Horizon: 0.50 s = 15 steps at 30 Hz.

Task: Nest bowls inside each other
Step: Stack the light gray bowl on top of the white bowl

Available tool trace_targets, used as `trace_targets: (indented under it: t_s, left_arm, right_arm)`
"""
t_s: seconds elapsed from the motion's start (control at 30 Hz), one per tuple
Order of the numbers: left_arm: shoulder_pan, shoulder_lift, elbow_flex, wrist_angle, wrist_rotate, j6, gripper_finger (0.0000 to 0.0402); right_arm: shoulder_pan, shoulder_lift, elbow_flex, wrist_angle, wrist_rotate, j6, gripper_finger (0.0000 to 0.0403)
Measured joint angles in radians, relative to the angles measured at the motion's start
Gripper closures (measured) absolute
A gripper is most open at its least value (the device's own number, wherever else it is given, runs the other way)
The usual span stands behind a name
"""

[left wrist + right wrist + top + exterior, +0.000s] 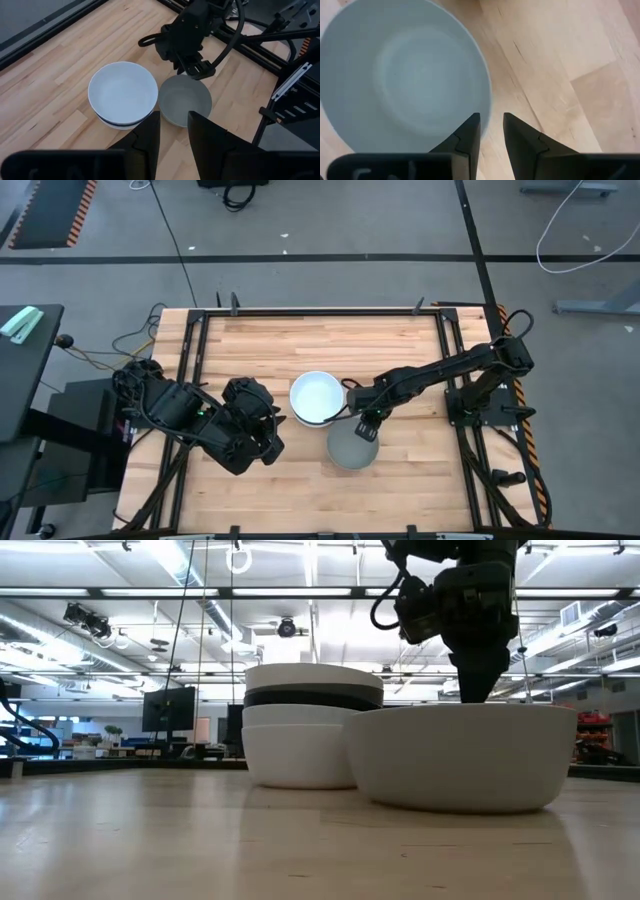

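Right gripper (366, 430) above grey bowl (352, 447) (rim)

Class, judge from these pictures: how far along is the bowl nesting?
Done: a stack of nested bowls, white on top. In hand: the right gripper, open, hovers at the rim of the lone grey bowl. Left: nest it into the stack. The left gripper waits.

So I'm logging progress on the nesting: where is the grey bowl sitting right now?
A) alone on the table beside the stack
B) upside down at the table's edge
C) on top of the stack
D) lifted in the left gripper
A: the grey bowl rests upright on the table next to the stack, with the right gripper at its rim.
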Motion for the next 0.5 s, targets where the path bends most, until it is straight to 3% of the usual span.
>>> trace_targets:
  t_s: [0.5]
  left_arm:
    - [-0.001, 0.0, 0.0, 0.0, 0.0, -0.001, 0.0294]
  right_arm:
    - [0.004, 0.008, -0.077, 0.072, -0.037, 0.021, 0.031]
